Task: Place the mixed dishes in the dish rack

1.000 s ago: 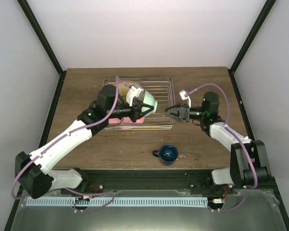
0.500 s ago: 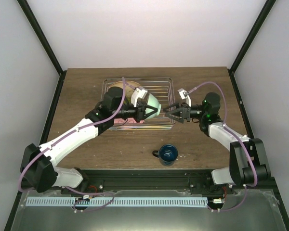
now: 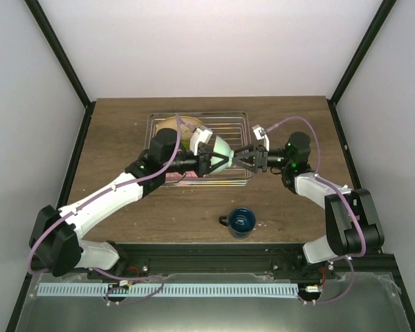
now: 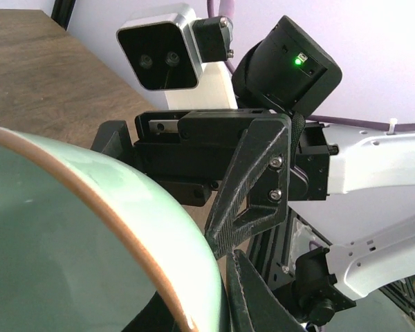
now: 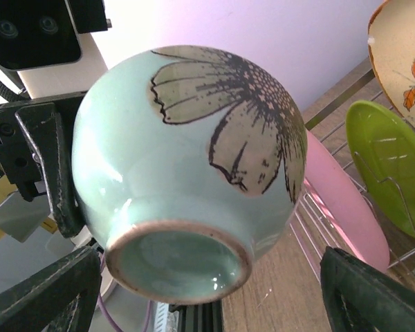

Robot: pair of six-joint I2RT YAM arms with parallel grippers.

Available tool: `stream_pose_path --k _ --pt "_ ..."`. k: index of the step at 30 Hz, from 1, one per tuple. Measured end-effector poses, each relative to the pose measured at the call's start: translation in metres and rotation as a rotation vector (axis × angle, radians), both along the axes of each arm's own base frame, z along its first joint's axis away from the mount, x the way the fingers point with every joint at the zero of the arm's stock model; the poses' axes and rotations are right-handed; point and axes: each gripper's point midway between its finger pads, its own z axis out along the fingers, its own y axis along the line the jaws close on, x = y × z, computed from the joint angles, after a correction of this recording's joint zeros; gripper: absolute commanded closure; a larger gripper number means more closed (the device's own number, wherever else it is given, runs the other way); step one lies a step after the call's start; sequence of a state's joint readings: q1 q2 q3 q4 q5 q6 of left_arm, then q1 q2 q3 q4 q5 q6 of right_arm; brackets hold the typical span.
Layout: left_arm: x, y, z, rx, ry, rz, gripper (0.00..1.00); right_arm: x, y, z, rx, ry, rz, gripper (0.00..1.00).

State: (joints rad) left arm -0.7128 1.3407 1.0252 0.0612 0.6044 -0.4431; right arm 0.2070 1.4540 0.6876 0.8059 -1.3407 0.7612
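The left gripper [image 3: 209, 161] has its jaws clamped on the rim of the mint-green bowl [image 3: 220, 150], holding it on its side in the air over the right part of the wire rack [image 3: 236, 127]. A pink plate [image 5: 346, 207], a green plate [image 5: 389, 166] and a cream plate [image 5: 403, 66] stand in the rack. The right gripper [image 3: 241, 158] faces the bowl's base with jaws spread wide on either side of it, and the blue mug [image 3: 240, 221] sits apart on the tabletop [image 3: 124, 124].
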Motion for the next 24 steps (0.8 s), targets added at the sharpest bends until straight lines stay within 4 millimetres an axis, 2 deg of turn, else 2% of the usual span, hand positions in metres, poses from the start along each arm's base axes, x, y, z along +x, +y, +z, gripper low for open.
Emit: stream_pose_path --k 24 --pt "0.005 -0.002 0.006 -0.027 -0.012 0.044 1.0 -0.007 0.011 0.011 0.026 -0.036 0.026 0.19"
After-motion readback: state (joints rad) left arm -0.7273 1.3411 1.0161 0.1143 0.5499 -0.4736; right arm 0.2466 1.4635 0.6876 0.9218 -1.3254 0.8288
